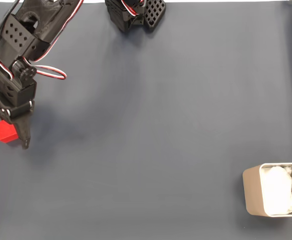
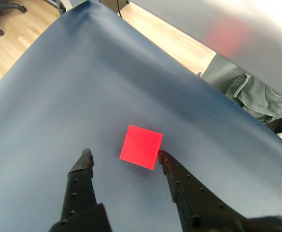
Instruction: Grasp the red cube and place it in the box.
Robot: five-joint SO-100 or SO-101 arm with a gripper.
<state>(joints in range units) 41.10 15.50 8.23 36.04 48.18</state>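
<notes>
Even, soft light in the fixed view; the wrist view blurs and glares white at its top right.

Arm (image 1: pixel 23 45): black, reaching down the left side of the fixed view, red and white cables looped beside it.
Gripper (image 2: pixel 124 157): jaws spread apart, pointing up the wrist view.
Fingertips (image 2: pixel 86 157): low over the surface, nothing clasped.

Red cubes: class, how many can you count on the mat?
1. The red cube lies at the mat's left edge in the fixed view, between the open fingers of the gripper. None looks hidden.
</notes>
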